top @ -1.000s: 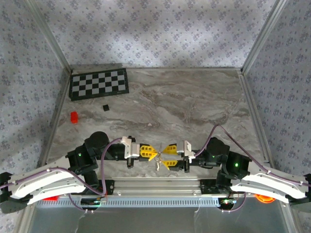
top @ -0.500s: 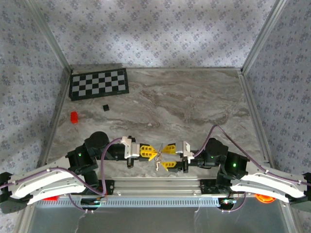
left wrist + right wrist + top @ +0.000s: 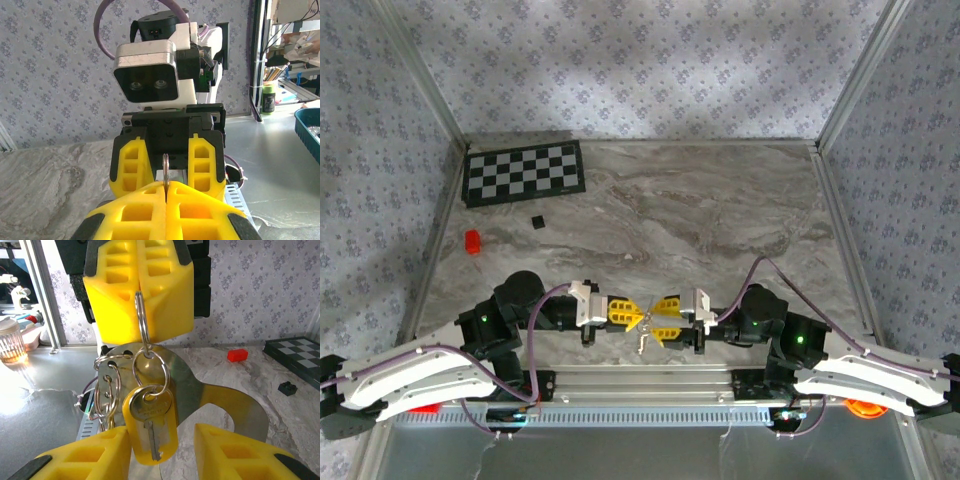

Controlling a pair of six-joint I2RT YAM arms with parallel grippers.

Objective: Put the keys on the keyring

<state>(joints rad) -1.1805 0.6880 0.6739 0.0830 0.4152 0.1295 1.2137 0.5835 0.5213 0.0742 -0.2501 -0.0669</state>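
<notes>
Left gripper (image 3: 138, 290): your ribbed yellow plastic fingers are pressed together, pinching the thin steel keyring (image 3: 141, 315) edge-on.
Right gripper (image 3: 161, 437): jaws apart, one finger on each side of the hanging key (image 3: 150, 422); you cannot tell if they touch it.
Key: silver blade and head, glossy yellow tag behind, dangling off the keyring over the marble table's (image 3: 720, 220) near edge.
Change: your right jaws are slightly narrower than a second ago.

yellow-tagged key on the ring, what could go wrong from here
The left gripper holds everything by one thin silver metal ring; a tug may pull it free, dropping the bunch. The silver key with a yellow plastic tag behind it dangles between the open fingers of the right gripper; closing might snag the loose silver rings beside it.
</notes>
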